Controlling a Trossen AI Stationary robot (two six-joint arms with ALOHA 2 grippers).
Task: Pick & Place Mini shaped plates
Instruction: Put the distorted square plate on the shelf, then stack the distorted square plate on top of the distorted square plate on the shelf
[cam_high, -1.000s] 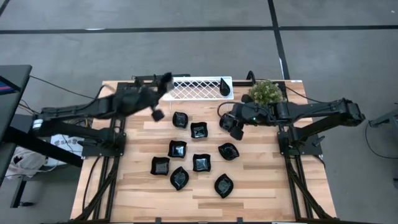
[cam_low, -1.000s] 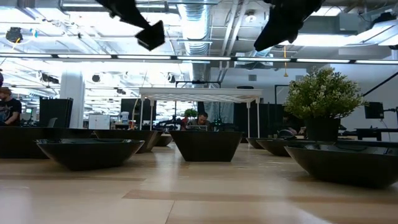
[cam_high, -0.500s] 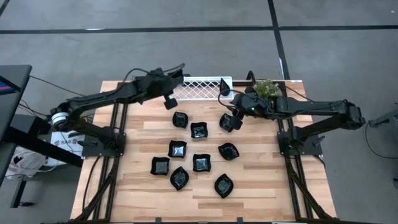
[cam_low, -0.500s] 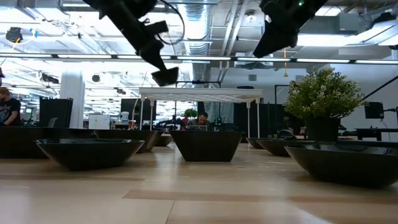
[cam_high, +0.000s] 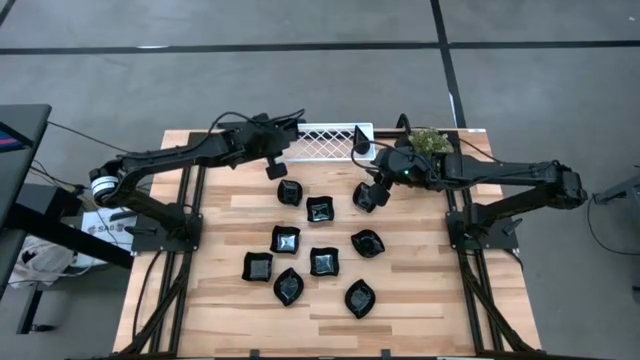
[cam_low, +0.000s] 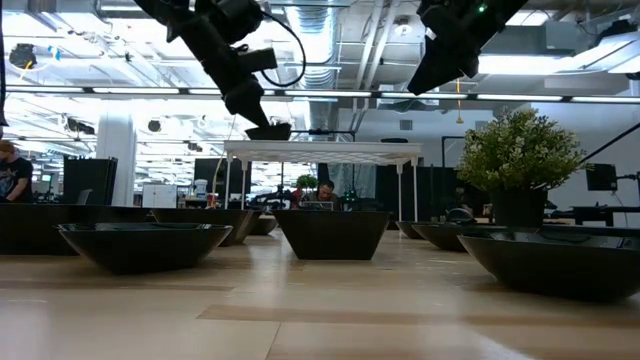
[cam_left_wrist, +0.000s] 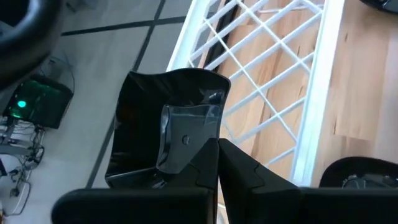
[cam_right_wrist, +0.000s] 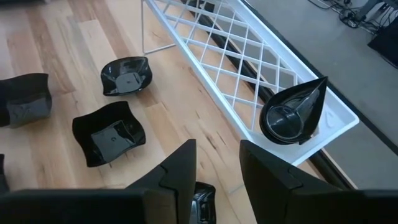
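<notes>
Swinging across from mid-left of the high view, my left gripper (cam_high: 277, 168) has reached the white lattice tray (cam_high: 320, 141) at top centre and hangs over its left end, jaws clamped on a glossy black square mini plate (cam_left_wrist: 168, 134). Beneath both arms, the pale wooden table (cam_high: 210, 300) carries nine mini shaped plates (cam_high: 312, 248) loose in the centre and lower half of that view, all unmoved. My right gripper (cam_high: 368, 196) has shifted slightly over the table toward the tray's right end, jaws standing apart; under its fingers (cam_right_wrist: 180, 171) the wrist view hints at a dark dish, unconfirmed. One teardrop plate (cam_high: 360, 139) already rests on the tray's right end. I judge the job roughly one-tenth done.
</notes>
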